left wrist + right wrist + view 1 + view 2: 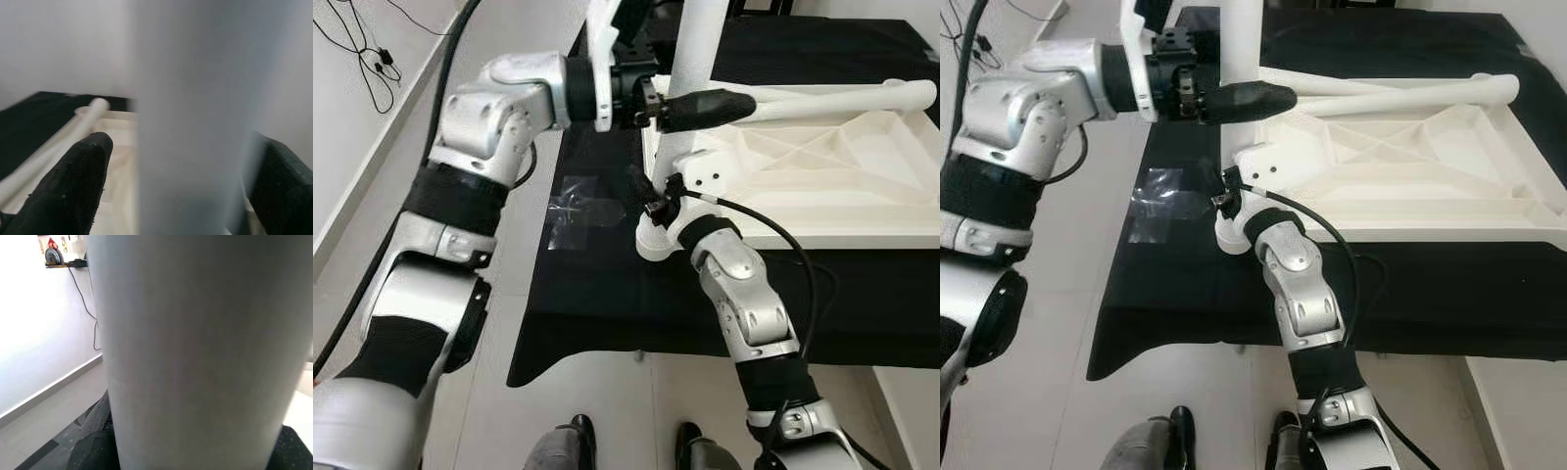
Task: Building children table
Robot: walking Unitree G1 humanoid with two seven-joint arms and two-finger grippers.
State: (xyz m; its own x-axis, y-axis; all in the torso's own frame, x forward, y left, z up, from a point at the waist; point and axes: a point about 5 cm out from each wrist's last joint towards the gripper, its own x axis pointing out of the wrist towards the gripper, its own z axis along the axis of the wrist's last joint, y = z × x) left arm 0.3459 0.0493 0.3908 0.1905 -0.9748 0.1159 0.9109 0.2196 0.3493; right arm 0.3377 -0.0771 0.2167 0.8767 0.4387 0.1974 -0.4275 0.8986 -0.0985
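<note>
White plastic children's table top point(822, 176) lying upside down, ribbed underside up, on a black cloth-covered table point(607, 294), near-left corner close to the cloth's left edge. Upright white table leg point(697, 44) standing at that near-left corner. Left gripper point(690, 108) reaching in from the left, black fingers point(73, 186) open either side of the upright leg partway up. Right gripper point(1226, 201) low at the corner, pressed against the leg's base; whether its fingers are apart or together cannot be told. Second white leg point(1410, 95) lying loose across the far side of the underside, pointing right. Clear plastic bag point(576, 208) flat on the cloth, left of the corner. No readable writing or brand anywhere. Dark shoes point(573, 436) on the pale floor near the table's near edge
</note>
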